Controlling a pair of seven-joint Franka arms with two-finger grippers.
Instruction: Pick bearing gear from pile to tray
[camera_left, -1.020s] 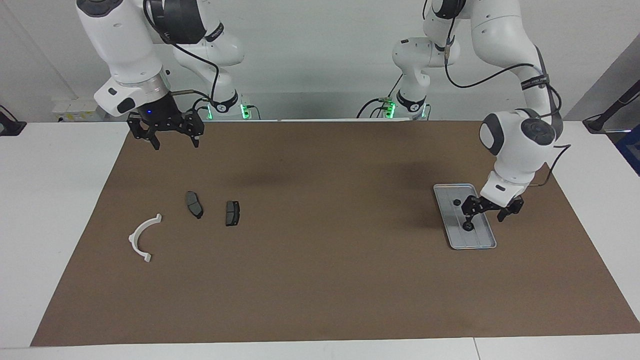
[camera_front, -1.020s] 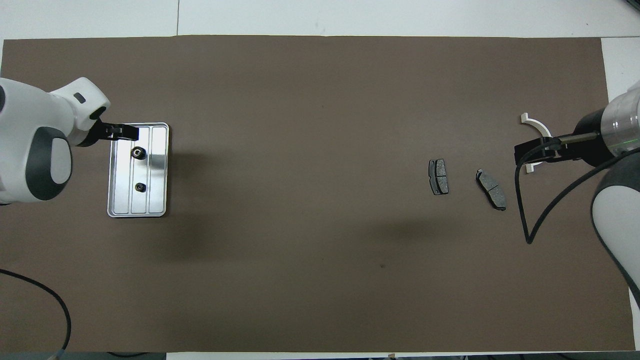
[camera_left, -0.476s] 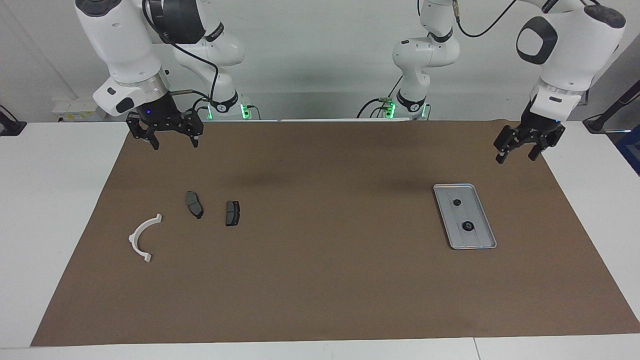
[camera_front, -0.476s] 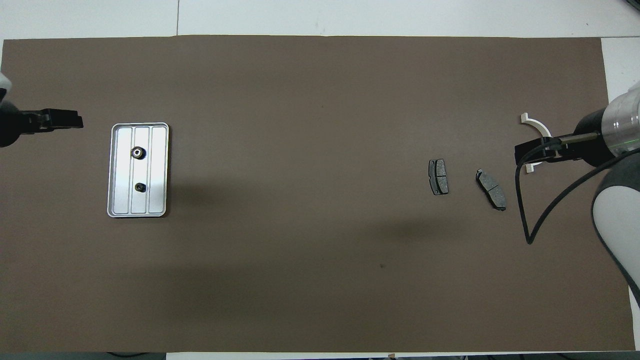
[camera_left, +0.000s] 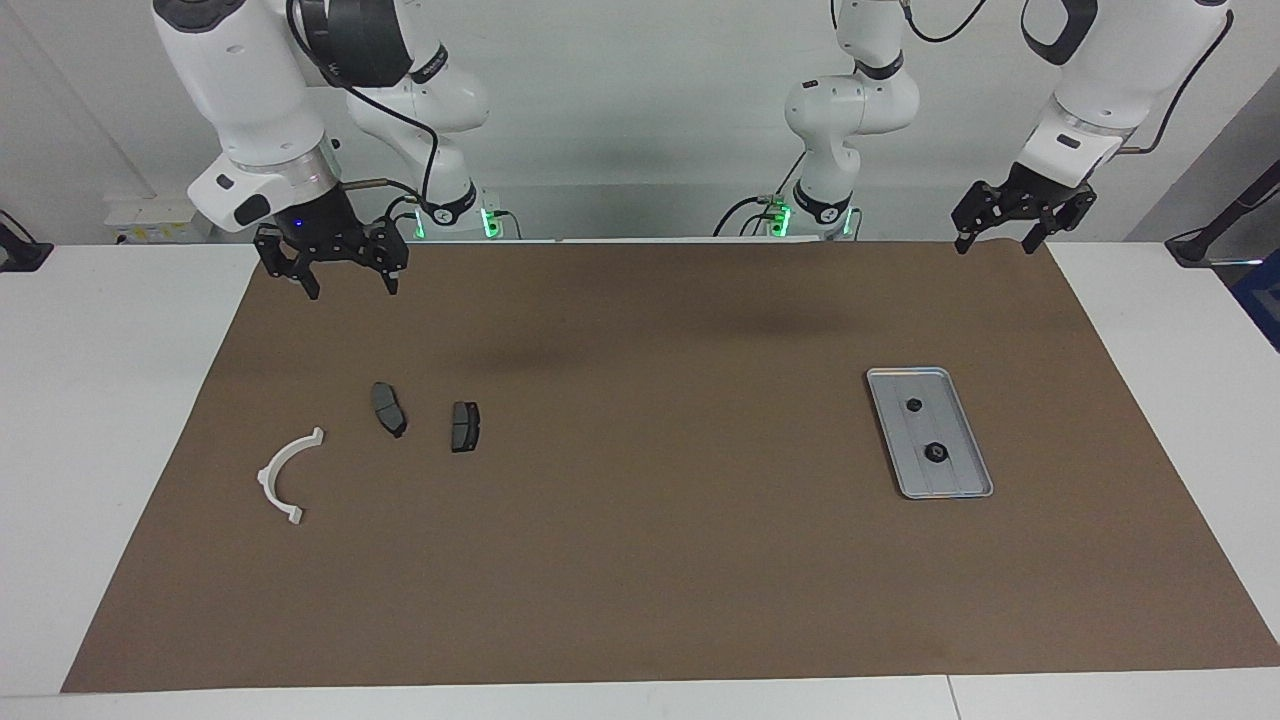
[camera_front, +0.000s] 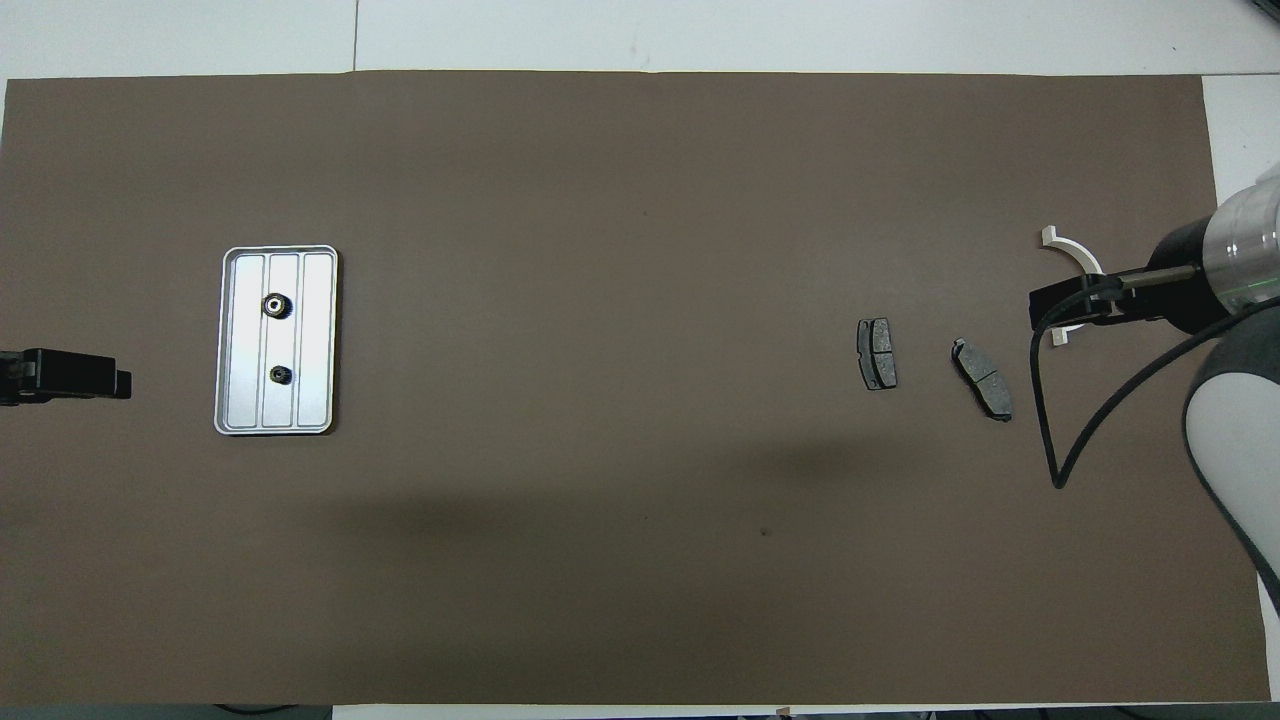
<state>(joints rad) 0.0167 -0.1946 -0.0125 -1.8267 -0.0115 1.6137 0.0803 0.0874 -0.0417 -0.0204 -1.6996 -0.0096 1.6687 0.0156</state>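
Bearing gears (camera_left: 935, 453), two in the tray (camera_left: 965, 432) near the left arm's table end, look small, hard, slippery: pinch yours across its rim, since both left gripper (camera_left: 1020, 222) and right gripper (camera_left: 331, 268) hang open and empty.

A brown mat (camera_left: 660, 520) lies flat over most of the white surface (camera_left: 120, 400), leaving a bare white band at each end and a thin strip along the edge farthest from the robots, where a seam (camera_front: 355, 35) crosses the white top. At the right arm's end a white socket strip (camera_left: 150, 213) sits low on the pale wall (camera_left: 640, 120), and a blue object (camera_left: 1262, 300) shows at the left arm's end.
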